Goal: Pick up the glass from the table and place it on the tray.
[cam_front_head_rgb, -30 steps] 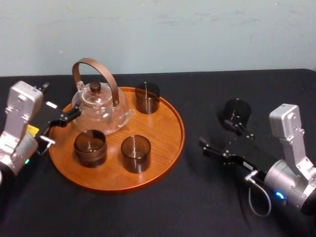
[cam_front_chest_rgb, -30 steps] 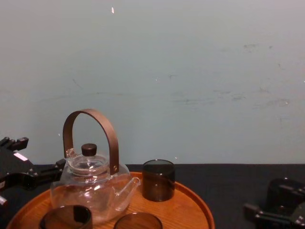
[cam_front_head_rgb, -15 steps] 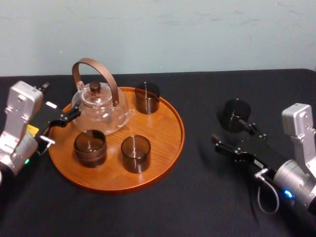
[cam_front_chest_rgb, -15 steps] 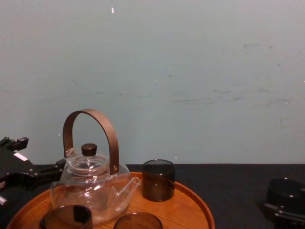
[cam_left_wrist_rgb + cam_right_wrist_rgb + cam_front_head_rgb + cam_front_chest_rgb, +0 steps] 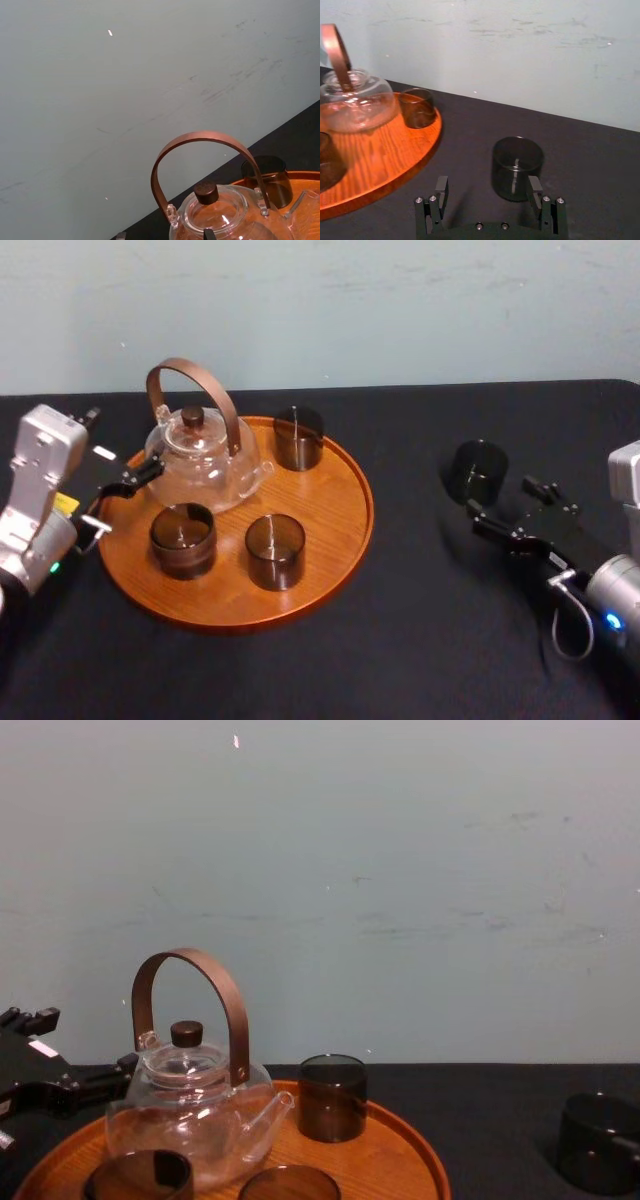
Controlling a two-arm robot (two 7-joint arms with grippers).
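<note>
The smoked glass (image 5: 478, 472) I'm after stands upright on the black surface (image 5: 420, 640), well to the right of the wooden tray (image 5: 335, 535) and apart from it. From the head camera my right hand (image 5: 500, 502) sits just beside it, on the near side, fingers apart. The right wrist camera tells me more: the glass (image 5: 516, 167) stands just ahead of one finger (image 5: 535, 189) rather than centred in the gap, and nothing grips it. The chest camera gives me its side (image 5: 600, 1140), low at the right.

On the tray stand a glass teapot (image 5: 205, 460) with a brown hoop handle and three more smoked glasses (image 5: 298, 437) (image 5: 183, 538) (image 5: 275, 550). My left hand (image 5: 120, 502) is parked at the tray's left rim, fingers apart, beside the teapot. It carries a white tag (image 5: 103, 452) and a yellow sticker (image 5: 65, 502), too small to read.
</note>
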